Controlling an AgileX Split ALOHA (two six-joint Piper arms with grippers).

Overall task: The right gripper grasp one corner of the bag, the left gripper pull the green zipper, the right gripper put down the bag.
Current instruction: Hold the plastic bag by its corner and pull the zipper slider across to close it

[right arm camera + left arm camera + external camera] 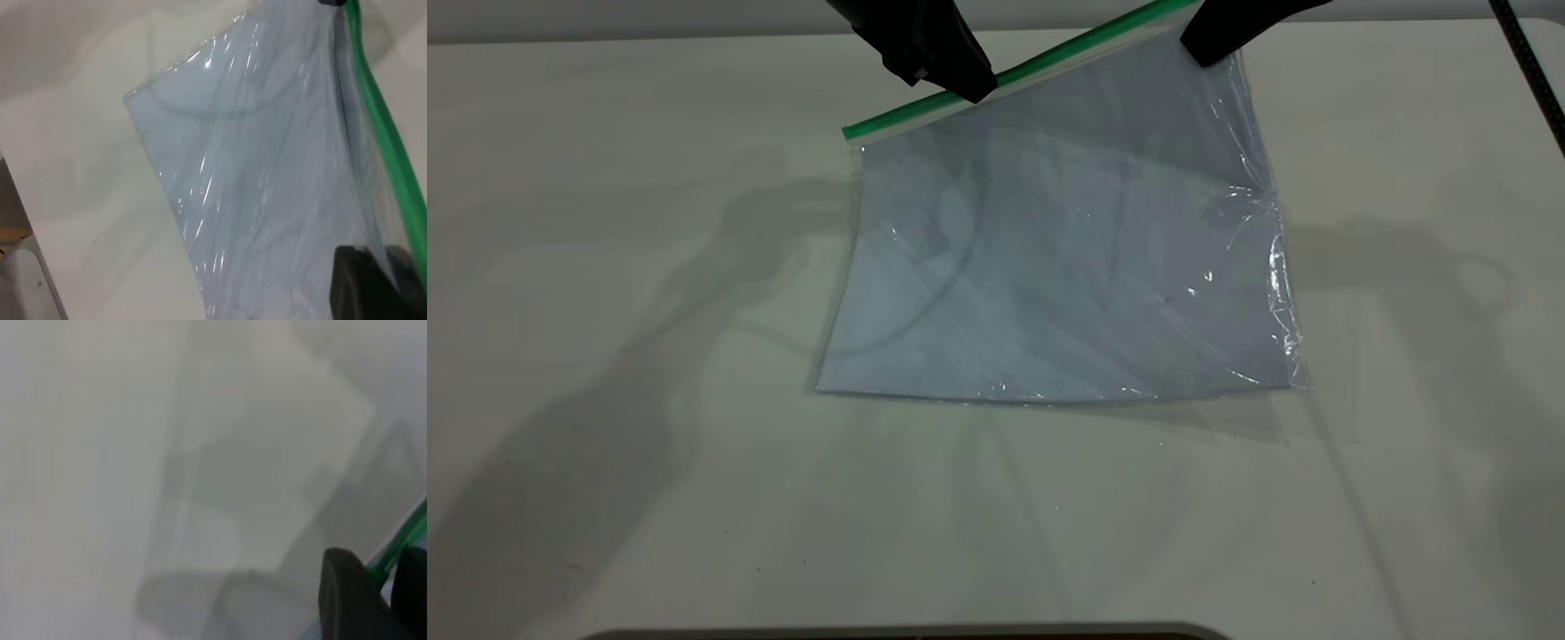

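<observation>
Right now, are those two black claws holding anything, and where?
Yes. The right gripper pinches the bag at its raised corner; the left gripper is closed on the green zipper.

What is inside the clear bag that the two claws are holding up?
Inside the bag a pale sheet fills almost the whole pouch. How many sheets there are cannot be told. The green zipper and both claws cover the top edge.

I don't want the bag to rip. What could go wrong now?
1. The right tool pinches only one corner of the bag, which hangs tilted with its bottom edge on the table. The thin plastic might slip out or stretch.
2. The left tool sits on the green zipper. A hard pull could tug the bag loose instead of sliding the zipper.
</observation>
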